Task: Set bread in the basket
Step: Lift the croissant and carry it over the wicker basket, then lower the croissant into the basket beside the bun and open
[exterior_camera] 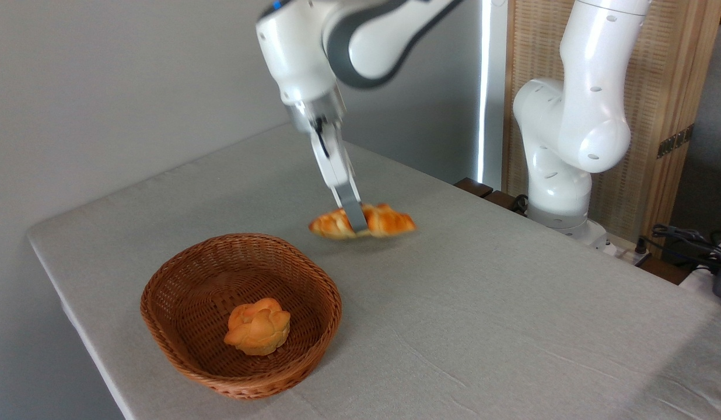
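— Where the fingers [353, 219] meet, what is seen between them?
— The bread [363, 222] is clamped at its middle by the gripper [354, 224], with one pointed end sticking out to each side. Only the near finger is clearly made out; the far one is hidden behind the loaf.

— Is the bread resting on the table [483, 303]?
— It is held just above the grey cloth, roughly level, and a faint shadow is cast below it. Its outline is blurred.

— And where is the basket [162, 291] placed?
— It is set on the table to the lower left of the bread, near but apart from it. A small knotted bun [258, 326] is seen lying inside, on the basket floor.

— What is found further out?
— The arm [337, 41] is slanted down from the top, and its white base [562, 169] is mounted at the table's far right edge.
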